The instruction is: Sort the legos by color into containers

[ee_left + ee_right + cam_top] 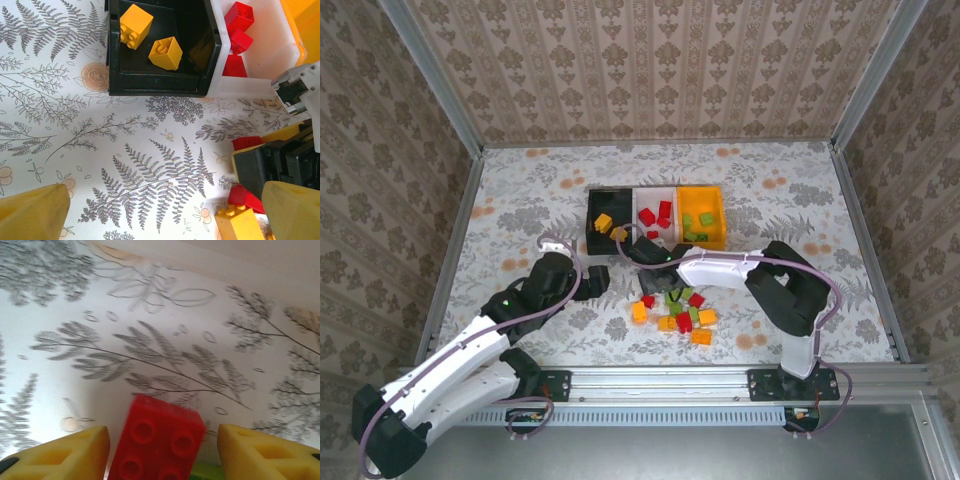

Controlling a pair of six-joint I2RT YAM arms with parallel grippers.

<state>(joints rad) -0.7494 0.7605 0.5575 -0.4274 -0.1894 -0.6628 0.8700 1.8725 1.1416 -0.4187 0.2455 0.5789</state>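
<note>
Three containers stand in a row: the black bin [607,222] holds orange legos [165,52], the white bin [655,215] red ones [238,17], and the orange bin [702,217] green ones. A loose pile of red, orange and green legos [677,312] lies in front of them. My right gripper [653,288] is down at the pile's left end. It stands open [162,452] around a red brick [157,440], with a gap on each side. My left gripper [595,280] hovers wide open [162,200] over bare cloth, left of the pile.
The floral tablecloth [520,200] runs to patterned walls on three sides, with a metal rail [660,380] at the near edge. In the left wrist view, a red brick [245,197] and an orange brick [237,225] lie by the right arm's dark fingers [270,167].
</note>
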